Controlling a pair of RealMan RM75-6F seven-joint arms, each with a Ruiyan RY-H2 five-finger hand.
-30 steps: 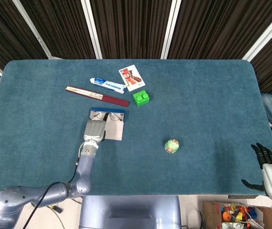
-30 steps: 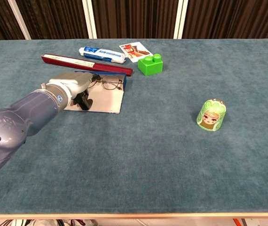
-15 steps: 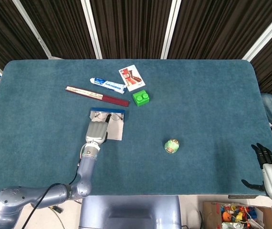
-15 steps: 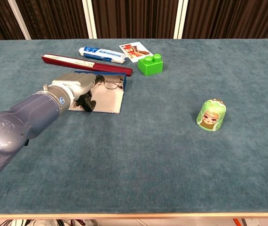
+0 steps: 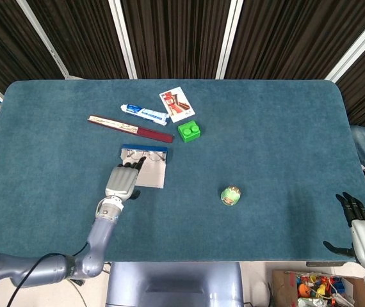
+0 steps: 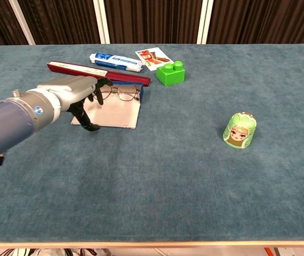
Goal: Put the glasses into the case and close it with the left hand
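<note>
the open glasses case (image 6: 121, 109) lies flat on the blue table (image 5: 266, 128), and the wire-rimmed glasses (image 6: 119, 94) rest in it near its far blue edge. the left hand (image 6: 69, 90) hovers at the case's near left corner with fingers spread and nothing in them; it seems clear of the case, though contact is hard to judge. the right hand (image 5: 360, 225) waits off the table's near right corner, fingers apart, empty. beyond the case lie a folded fan (image 5: 130, 128), toothpaste tube (image 5: 144, 114), picture card (image 5: 177, 103) and green brick (image 5: 189, 131); a small doll (image 5: 231, 195) stands well to the right.
</note>
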